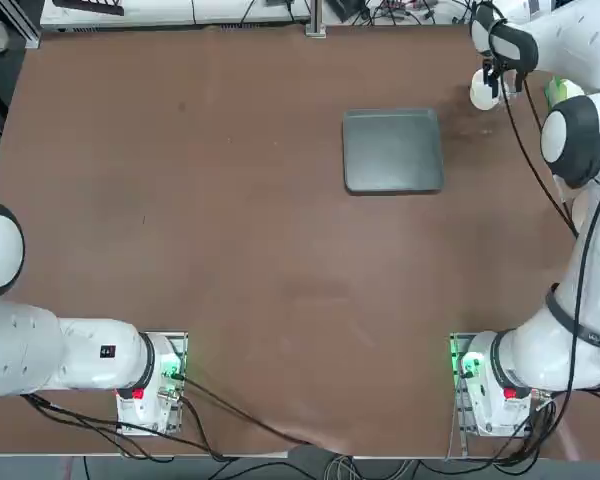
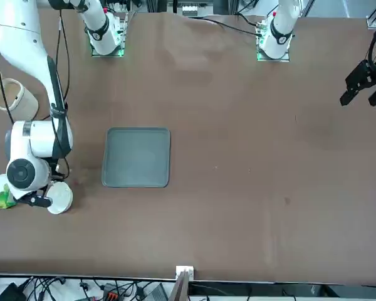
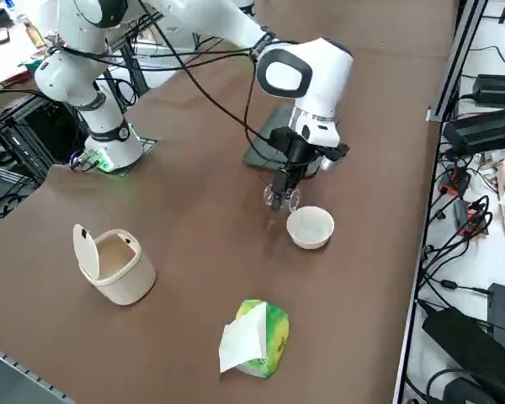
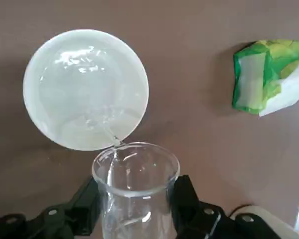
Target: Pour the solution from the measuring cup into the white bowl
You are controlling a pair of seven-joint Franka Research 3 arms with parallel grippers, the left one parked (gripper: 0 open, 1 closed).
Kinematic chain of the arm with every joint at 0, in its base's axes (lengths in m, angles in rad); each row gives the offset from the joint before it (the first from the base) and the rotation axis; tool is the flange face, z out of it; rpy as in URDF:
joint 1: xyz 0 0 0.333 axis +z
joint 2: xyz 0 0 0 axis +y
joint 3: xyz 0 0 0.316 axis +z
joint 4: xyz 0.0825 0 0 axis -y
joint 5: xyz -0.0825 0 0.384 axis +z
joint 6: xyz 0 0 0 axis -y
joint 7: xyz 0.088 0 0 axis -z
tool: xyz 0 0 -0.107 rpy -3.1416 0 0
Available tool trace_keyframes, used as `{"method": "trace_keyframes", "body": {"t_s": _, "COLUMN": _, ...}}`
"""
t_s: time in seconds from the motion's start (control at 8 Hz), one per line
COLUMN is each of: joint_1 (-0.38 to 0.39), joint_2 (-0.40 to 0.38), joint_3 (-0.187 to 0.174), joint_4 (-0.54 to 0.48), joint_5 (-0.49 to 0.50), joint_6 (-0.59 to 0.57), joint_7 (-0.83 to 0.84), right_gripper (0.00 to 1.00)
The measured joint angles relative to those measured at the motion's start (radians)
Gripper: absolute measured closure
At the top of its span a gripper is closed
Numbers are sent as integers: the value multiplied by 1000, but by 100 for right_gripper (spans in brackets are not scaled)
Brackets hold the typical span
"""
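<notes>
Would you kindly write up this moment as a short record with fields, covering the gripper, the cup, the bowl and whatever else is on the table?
right gripper: shut on the measuring cup
measuring cup: tilted, lip over the white bowl's rim, thin stream running in
white bowl: on the table, clear liquid inside
grey tray: beside the bowl
cream-white cup: lid flipped open
green-and-white packet: lying near the bowl

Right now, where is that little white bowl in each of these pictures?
Top view: white bowl, upper right, partly under the arm.
Front view: lower left, left of the grey tray.
Right side view: centre, beside the right gripper.
Right wrist view: beyond the tilted measuring cup, bowl.
Shared landmark: the tray, absent from the wrist view.
</notes>
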State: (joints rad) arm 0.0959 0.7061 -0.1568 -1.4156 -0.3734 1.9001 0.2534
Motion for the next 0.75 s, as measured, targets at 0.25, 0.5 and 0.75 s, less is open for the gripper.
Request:
{"method": "trace_keyframes", "body": {"t_s": 0.25, "joint_1": 3, "joint_2": 39, "joint_3": 3, "joint_4": 39, "joint_5": -62, "joint_6": -1, "joint_7": -8, "right_gripper": 26}}
{"method": "trace_keyframes", "body": {"t_s": 0.5, "joint_1": 16, "joint_2": 75, "joint_3": 9, "joint_4": 68, "joint_5": -130, "joint_6": -2, "joint_7": -23, "right_gripper": 26}}
{"method": "trace_keyframes", "body": {"t_s": 0.75, "joint_1": 34, "joint_2": 103, "joint_3": 10, "joint_4": 93, "joint_5": -173, "joint_6": -19, "joint_7": -59, "right_gripper": 26}}
